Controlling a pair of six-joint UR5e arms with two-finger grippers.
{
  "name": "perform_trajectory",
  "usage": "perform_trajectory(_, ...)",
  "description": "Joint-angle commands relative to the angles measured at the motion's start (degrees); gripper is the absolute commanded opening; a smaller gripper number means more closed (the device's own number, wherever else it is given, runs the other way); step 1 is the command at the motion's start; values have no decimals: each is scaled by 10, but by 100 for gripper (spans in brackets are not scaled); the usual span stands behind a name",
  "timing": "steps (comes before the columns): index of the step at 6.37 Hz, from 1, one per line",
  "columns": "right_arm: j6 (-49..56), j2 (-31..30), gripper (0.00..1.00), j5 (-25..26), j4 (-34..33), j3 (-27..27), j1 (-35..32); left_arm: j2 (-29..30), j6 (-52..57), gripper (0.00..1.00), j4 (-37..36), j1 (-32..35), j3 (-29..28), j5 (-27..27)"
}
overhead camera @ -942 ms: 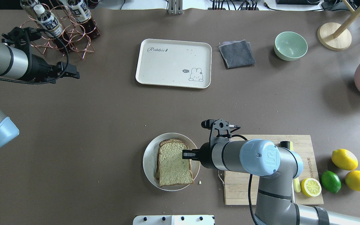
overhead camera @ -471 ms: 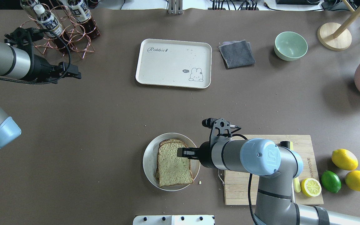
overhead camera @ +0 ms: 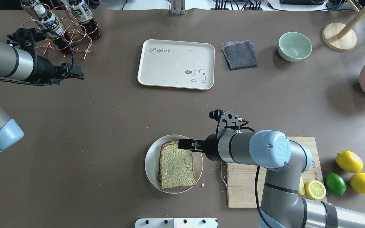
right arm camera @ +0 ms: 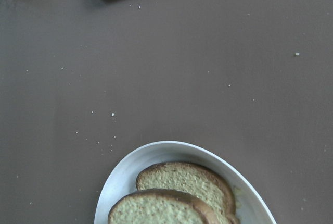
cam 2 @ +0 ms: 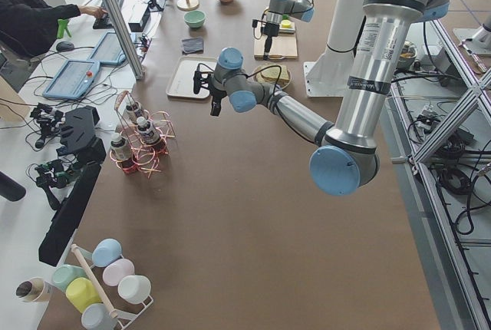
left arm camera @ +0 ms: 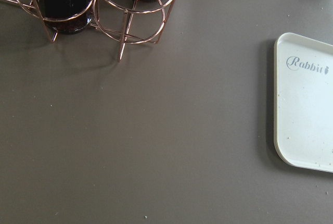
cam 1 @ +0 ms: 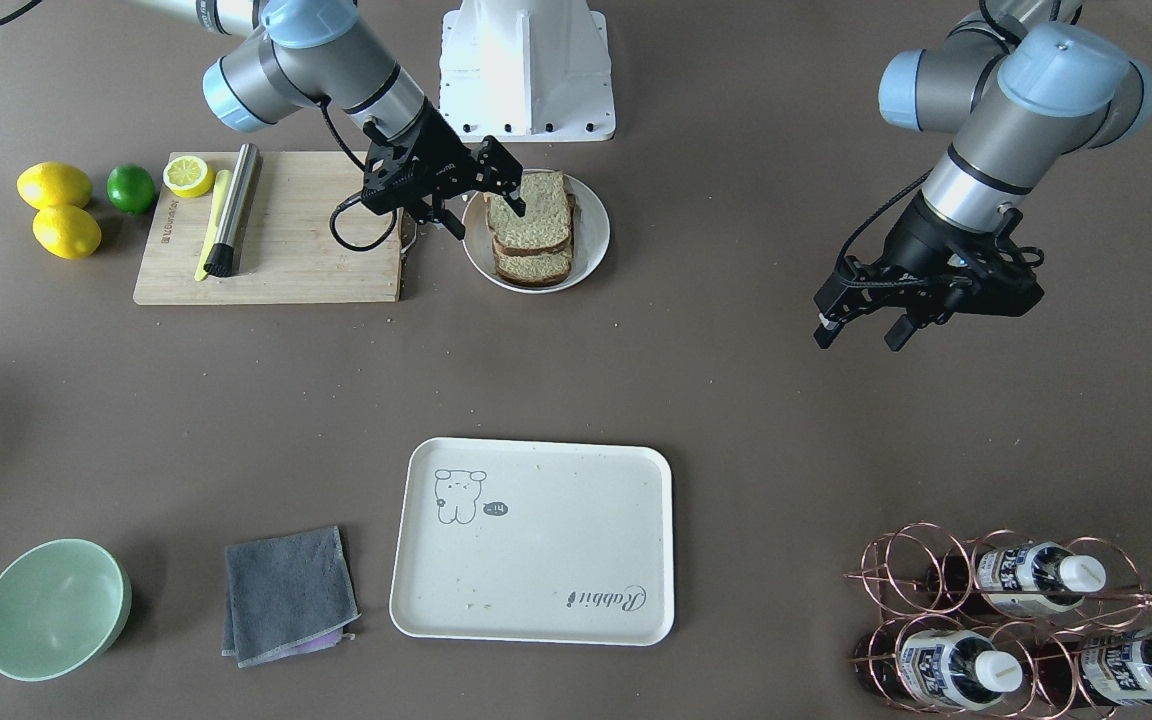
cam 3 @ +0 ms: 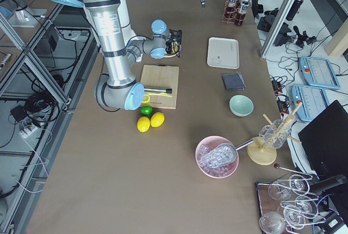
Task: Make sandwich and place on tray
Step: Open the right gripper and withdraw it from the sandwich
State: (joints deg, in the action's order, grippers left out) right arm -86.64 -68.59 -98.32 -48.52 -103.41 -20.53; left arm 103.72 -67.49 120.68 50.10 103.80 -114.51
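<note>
Overhead exterior puts the sandwich [overhead camera: 176,167] on a round white plate [overhead camera: 150,164] at the robot's edge of the table [overhead camera: 106,126]. It is two speckled bread slices stacked flat. The upper one is shifted a little, so the lower one's brown crust shows at the far side. What lies between the slices cannot be told.

The right gripper [cam 1: 486,215] is over the plate's rim on the side of the wooden board [overhead camera: 242,190]. Its fingers are spread apart and hold nothing. One fingertip [cam 1: 516,207] is above a corner of the top slice; whether it touches the bread cannot be told. The board lies just beside the plate, partly under the right arm.

The tray [overhead camera: 173,66] lies well apart from the plate, toward the far side of the table. It sits between a copper bottle rack [overhead camera: 71,41] and a grey cloth [overhead camera: 240,54], and the sandwich is not on it. A green bowl [overhead camera: 294,46] stands beyond the cloth.

The left gripper [cam 1: 858,337] hangs above bare table near the rack, fingers apart and empty. Its wrist view shows the tray's corner with the "Rabbit" script and the rack's lower rings
</note>
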Motion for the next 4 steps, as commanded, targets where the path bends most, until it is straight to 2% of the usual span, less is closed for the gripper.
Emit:
perform_trajectory(1, 0, -18, 99, -80, -5, -24, -62, 5, -11, 97, 0, -18, 12, 12)
perform_trajectory(3, 6, -65, 99, -189, -6, -36, -159, 24, -94, 97, -2, -69, 35, 39)
perform_trajectory(4, 9, -83, 99, -222, -5, -36, -195, 23, -135, 97, -3, -113, 61, 75)
